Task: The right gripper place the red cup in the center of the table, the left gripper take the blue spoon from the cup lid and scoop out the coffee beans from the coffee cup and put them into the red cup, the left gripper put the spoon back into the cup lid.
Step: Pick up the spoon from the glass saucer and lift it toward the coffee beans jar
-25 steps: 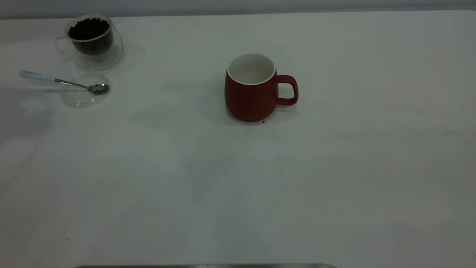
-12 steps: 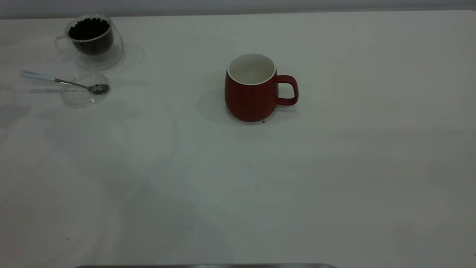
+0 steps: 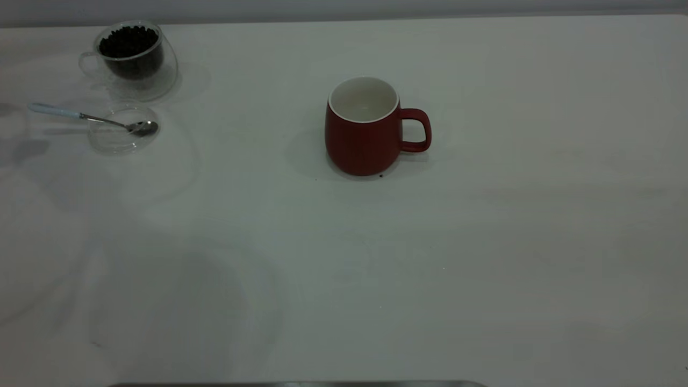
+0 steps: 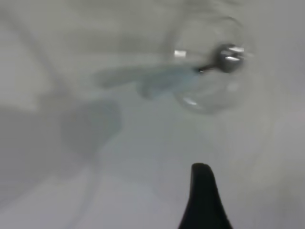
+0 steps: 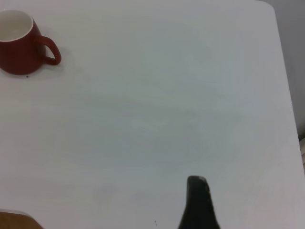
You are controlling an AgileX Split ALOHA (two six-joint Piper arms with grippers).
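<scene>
Exterior view: I see the red cup (image 3: pixel 363 127) upright at table (image 3: pixel 484 242) centre, handle at 3 o'clock. At 10 o'clock, the coffee cup (image 3: pixel 131 59) holds coffee beans (image 3: pixel 129 42); the blue spoon (image 3: pixel 88 118) rests in the cup lid (image 3: pixel 122 129).

Left wrist view: the left gripper (image 4: pixel 204 200) is short of the lid; I cannot tell its jaws' state.

Right wrist view: the right gripper (image 5: pixel 199 202) is well apart from the cup; jaws likewise undetermined.

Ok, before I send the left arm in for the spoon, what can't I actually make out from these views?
- Left gripper: the left wrist view's edge cuts off all but one finger, so jaws unreadable; absent from the exterior view.
- Right gripper: same in the right wrist view.
- Blue spoon handle: motion-blurred in the left wrist view.
- Coffee cup: outside both wrist views.
</scene>
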